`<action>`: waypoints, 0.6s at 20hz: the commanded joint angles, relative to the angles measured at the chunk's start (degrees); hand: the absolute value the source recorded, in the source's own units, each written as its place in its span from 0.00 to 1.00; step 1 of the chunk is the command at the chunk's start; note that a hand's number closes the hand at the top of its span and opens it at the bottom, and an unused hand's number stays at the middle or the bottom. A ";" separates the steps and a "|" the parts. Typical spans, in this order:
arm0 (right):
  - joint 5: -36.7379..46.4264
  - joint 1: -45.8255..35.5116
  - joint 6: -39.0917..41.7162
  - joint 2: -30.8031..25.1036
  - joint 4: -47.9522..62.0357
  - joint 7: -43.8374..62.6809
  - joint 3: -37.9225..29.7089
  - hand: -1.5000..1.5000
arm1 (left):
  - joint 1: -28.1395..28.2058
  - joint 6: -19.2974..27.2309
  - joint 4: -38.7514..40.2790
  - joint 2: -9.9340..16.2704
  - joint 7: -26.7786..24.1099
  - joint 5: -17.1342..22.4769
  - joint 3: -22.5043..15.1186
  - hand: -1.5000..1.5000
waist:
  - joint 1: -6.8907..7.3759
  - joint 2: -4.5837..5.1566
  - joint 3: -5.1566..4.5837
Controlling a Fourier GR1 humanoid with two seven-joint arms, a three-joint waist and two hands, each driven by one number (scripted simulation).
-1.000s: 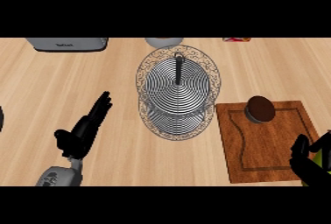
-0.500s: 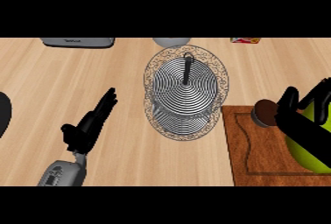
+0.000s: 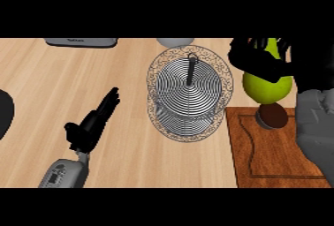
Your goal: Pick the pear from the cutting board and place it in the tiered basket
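My right hand [image 3: 259, 59] is shut on the top of a yellow-green pear [image 3: 267, 88]. It holds the pear in the air just right of the tiered wire basket [image 3: 189, 95], over the far edge of the wooden cutting board [image 3: 261, 154]. The basket's two round tiers and its black centre post show from above, with nothing in them. My left hand [image 3: 91, 126] rests open on the counter left of the basket, fingers pointing away from me. My right forearm [image 3: 316, 128] covers the board's right side.
A dark brown round object [image 3: 272, 116] sits on the board's far end, right under the pear. A grey appliance [image 3: 81, 42] and a pale bowl [image 3: 175, 41] stand at the counter's far edge. A dark shape [image 3: 5, 115] shows at the left edge.
My right hand came in from the right edge, closed on the pear, and has carried it up and away from me, level with the basket. The left hand stays put.
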 commanded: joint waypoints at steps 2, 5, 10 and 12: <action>2.26 -12.33 0.99 9.43 14.89 9.09 0.59 1.00 | 0.04 0.82 -0.06 -0.26 -0.89 -0.43 0.67 0.50 | -0.25 -0.05 0.13; 4.91 -13.00 -2.19 13.20 25.00 3.03 0.12 1.00 | 3.20 -0.53 -4.19 -0.46 1.56 0.41 -0.97 0.50 | 0.00 -0.01 0.24; 5.86 -14.15 -6.52 19.57 30.56 -2.04 -3.79 1.00 | 1.01 -0.50 -3.67 0.51 2.55 0.59 1.14 0.50 | -1.61 -0.21 0.32; 5.56 -18.36 -6.95 23.52 35.12 -2.18 -5.45 1.00 | 2.02 -0.26 -0.41 -0.68 -0.85 -0.03 1.02 0.50 | -1.53 -0.10 0.28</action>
